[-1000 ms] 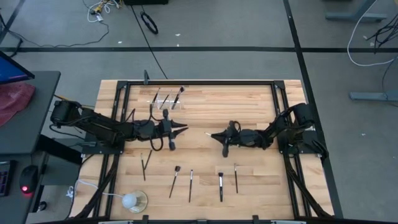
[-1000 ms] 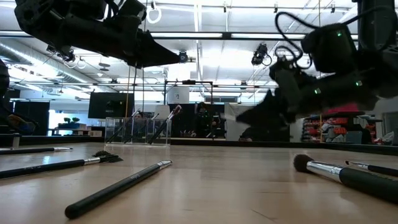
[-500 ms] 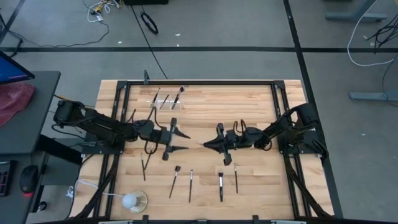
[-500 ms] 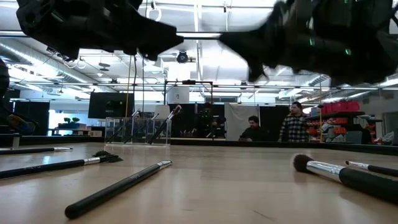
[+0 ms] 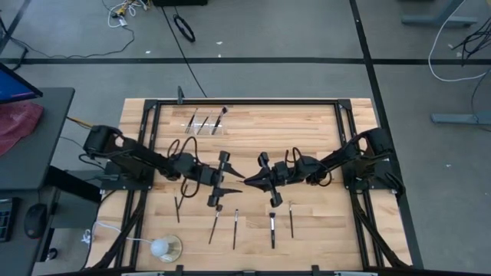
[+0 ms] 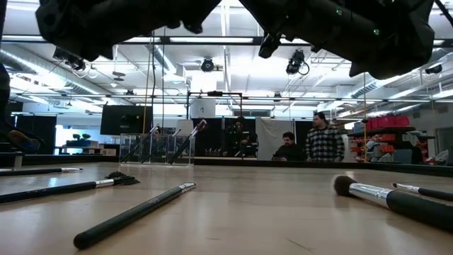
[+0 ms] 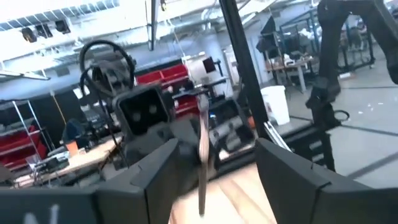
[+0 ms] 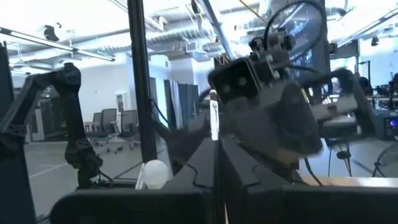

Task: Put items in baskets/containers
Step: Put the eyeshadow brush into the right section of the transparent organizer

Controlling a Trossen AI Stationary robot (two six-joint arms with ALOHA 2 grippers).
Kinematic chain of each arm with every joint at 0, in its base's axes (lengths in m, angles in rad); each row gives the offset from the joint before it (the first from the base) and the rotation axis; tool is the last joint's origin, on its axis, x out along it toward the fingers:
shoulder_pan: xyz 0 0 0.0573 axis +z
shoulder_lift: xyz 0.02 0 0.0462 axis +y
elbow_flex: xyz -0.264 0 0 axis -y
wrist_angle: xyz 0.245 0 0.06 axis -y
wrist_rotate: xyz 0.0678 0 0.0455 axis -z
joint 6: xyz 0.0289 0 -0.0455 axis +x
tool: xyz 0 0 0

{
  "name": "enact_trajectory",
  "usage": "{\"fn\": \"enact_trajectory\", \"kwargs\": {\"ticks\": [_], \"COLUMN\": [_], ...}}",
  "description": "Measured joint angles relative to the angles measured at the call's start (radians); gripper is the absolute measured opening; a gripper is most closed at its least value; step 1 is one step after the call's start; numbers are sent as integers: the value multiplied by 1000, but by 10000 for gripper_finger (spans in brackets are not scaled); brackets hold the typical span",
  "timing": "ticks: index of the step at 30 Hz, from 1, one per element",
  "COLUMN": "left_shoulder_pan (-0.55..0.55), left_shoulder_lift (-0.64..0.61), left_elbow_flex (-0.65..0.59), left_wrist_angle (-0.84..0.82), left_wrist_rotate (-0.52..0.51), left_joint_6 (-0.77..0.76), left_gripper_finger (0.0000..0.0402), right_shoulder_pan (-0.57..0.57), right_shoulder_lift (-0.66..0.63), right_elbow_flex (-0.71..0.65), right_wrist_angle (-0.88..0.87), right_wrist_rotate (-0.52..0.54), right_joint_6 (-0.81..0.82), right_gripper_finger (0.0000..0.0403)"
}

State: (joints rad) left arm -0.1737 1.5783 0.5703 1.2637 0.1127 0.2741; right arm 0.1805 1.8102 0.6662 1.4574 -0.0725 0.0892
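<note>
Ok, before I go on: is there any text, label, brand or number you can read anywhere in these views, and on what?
None can be read.
White sign behind the clear holder, low view: too small and blurred to read.
Makeup brushes, both arms, table: no legible marking.

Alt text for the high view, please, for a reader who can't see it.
Two dark arms meet mid-table, left end effector open facing the shut right end effector. Loose makeup brushes lie nearer the front; a clear holder with brushes stands at the back.

Brushes (image 5: 235,228) scattered; clear holder (image 5: 205,121) far
</note>
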Motion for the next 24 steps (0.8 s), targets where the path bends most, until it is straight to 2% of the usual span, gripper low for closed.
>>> {"fn": "enact_trajectory", "kwargs": {"ticks": [8,18,24], "left_shoulder_pan": [-16,-11,4], "left_shoulder_lift": [23,23,5], "left_elbow_flex": [46,46,46], "left_wrist_angle": [-5,-13,-71], "left_wrist_rotate": [18,50,63], "left_joint_6": [36,38,-14], "left_gripper_finger": [162,25,21], "right_shoulder_pan": [8,12,3], "right_shoulder_lift": [0,0,-12], "right_elbow_flex": [0,0,-17], "right_wrist_angle": [-7,-12,-42], "right_wrist_rotate": [-25,-31,-26], "right_joint_6": [3,6,65], "right_gripper_finger": [10,11,38]}}
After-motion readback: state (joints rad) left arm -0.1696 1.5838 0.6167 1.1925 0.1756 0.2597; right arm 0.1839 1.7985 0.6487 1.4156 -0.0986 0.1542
